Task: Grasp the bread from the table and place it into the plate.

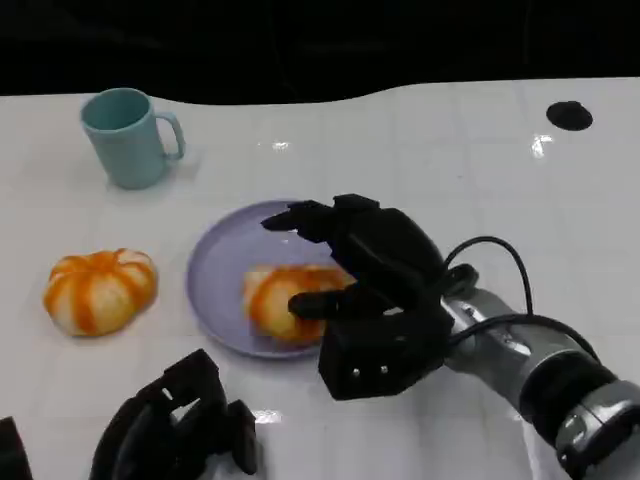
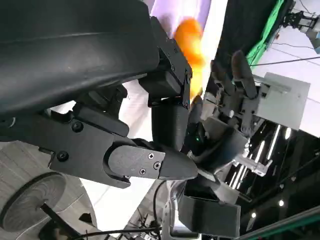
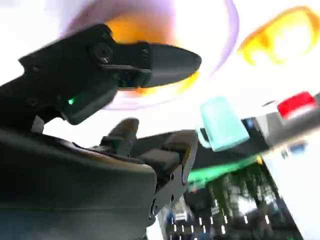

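Note:
An orange-and-white bread [image 1: 278,298] lies on the lavender plate [image 1: 215,262] at the table's middle. My right hand [image 1: 372,295] hovers over the plate's right side. Its thumb sits right at the bread's near edge, and its fingers [image 1: 305,217] are spread above and beyond the bread without closing on it. The right wrist view shows the same bread [image 3: 142,27] behind the thumb. A second bread [image 1: 100,290] rests on the table left of the plate. My left hand [image 1: 180,430] lies low at the front left, holding nothing, fingers loosely bent.
A teal mug [image 1: 128,135] stands at the back left, well away from the plate. A small black round mark [image 1: 569,115] sits at the back right. The table's dark far edge runs along the top. A black cable loops off my right wrist.

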